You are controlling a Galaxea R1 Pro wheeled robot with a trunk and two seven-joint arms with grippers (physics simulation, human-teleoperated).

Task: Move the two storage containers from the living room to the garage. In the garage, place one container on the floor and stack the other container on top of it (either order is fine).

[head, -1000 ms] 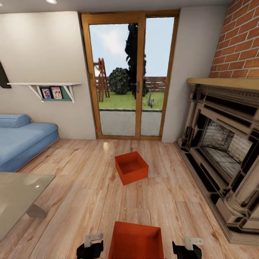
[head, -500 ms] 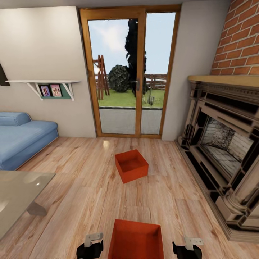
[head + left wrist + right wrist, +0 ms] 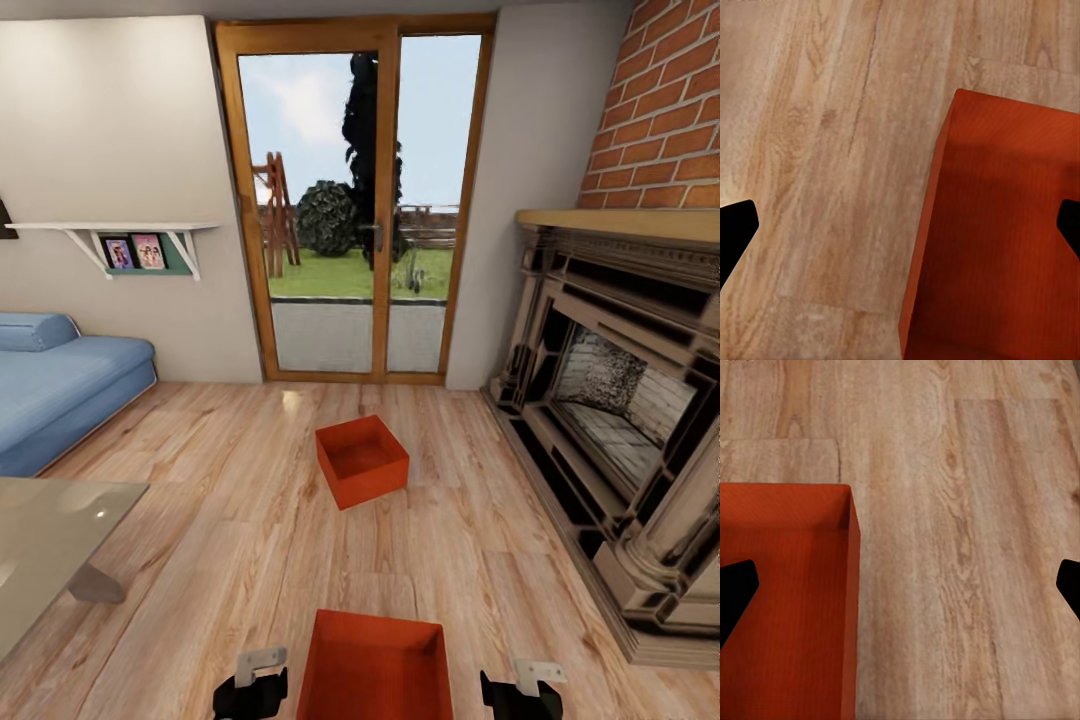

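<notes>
Head view: near orange-red open-topped rectangular storage container [image 3: 375, 668] on the light wood plank floor [image 3: 230, 530], between left gripper [image 3: 250, 688] and right gripper [image 3: 520, 690], apart from both. Second, matching orange-red container [image 3: 362, 460] farther ahead, toward the wood-framed glass doors [image 3: 355, 210]; blue sofa [image 3: 60, 395] off to the left, brick-topped fireplace [image 3: 620, 400] to the right. Still the living room, garage not reached.

Left wrist view: thin flat outer wall and rim edge of the near container [image 3: 997, 240], left gripper [image 3: 900, 225] spread wide, pinching nothing.

Right wrist view: opposite wall and corner [image 3: 787, 600], right gripper [image 3: 900, 585] likewise spread and empty.

Probably light, stiff, smooth-walled, so likely slippery; best squeezed on opposite side walls or pinched at the rims. Wall faces plain from the wrists, room layout from the head alone
</notes>
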